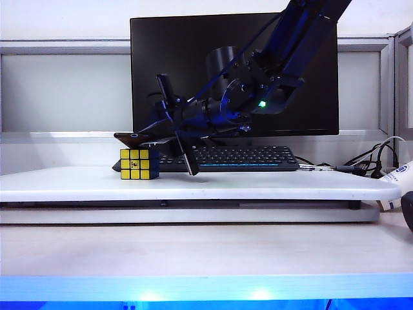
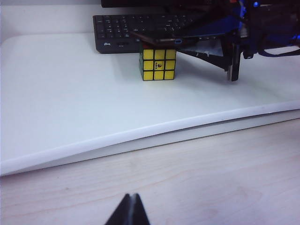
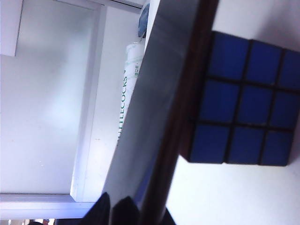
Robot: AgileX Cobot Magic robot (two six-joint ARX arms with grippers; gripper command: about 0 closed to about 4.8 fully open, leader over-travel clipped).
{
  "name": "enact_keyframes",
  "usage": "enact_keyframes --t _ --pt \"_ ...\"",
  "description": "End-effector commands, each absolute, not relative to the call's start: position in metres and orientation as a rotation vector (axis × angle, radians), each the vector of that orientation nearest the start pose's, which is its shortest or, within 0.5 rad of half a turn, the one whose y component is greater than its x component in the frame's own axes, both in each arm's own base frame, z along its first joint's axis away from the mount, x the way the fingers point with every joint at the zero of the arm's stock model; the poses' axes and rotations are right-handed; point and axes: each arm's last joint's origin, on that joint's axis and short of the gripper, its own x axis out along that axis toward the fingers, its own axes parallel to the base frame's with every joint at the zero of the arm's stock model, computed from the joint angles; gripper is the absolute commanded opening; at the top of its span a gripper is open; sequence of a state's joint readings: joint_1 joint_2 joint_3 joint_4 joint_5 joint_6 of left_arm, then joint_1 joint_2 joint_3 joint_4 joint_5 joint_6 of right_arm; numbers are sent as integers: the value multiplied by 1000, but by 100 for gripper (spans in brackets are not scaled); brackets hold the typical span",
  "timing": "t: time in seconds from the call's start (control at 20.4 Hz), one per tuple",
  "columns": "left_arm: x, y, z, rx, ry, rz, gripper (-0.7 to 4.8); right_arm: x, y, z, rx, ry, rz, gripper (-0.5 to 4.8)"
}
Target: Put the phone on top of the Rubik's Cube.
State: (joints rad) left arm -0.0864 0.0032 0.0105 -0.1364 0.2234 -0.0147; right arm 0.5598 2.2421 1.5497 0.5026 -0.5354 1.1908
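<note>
The Rubik's Cube [image 1: 139,164] stands on the white board in front of the keyboard, its yellow face toward the exterior camera. Its blue side [image 3: 243,98] shows in the right part of the right wrist view. The black phone [image 1: 139,137] is tilted across the cube's top [image 2: 158,65] and overhangs both sides. My right gripper [image 1: 181,129] reaches in from the right and straddles the phone's [image 3: 154,108] near end. One finger [image 3: 101,208] stands a sliver off the glass, so the jaws are slightly open. My left gripper [image 2: 130,206] is shut and empty, low over the wooden desk in front.
A black keyboard [image 1: 239,157] and a dark monitor [image 1: 193,64] stand behind the cube. The white board [image 1: 258,187] has a front edge above the wooden desk [image 2: 197,183]. Cables [image 1: 374,158] lie at the far right. A white bottle with green lettering [image 3: 129,93] shows behind the phone.
</note>
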Motion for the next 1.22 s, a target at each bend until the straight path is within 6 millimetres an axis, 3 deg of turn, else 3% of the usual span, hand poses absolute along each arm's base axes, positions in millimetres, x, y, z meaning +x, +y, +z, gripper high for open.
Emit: enact_keyframes --t 0.05,0.29,0.44,0.68,0.73,0.98,1.22 --pt "95 -14 154 -16 127 -305 -5 417 281 191 1067 808 879 142" --pt "95 -14 155 7 113 -306 -6 415 282 189 1061 844 890 167" --pt "95 -14 155 8 110 -306 -6 414 283 187 1060 861 879 228" --pt "95 -14 155 8 109 -306 -6 413 282 180 1033 920 840 400" --pt "95 -14 155 8 109 -306 -6 413 282 180 1031 924 838 413" --pt "95 -15 155 8 109 -307 -6 415 278 179 1017 925 850 423" --pt "95 -15 155 8 110 -307 -6 425 260 179 1026 921 850 422"
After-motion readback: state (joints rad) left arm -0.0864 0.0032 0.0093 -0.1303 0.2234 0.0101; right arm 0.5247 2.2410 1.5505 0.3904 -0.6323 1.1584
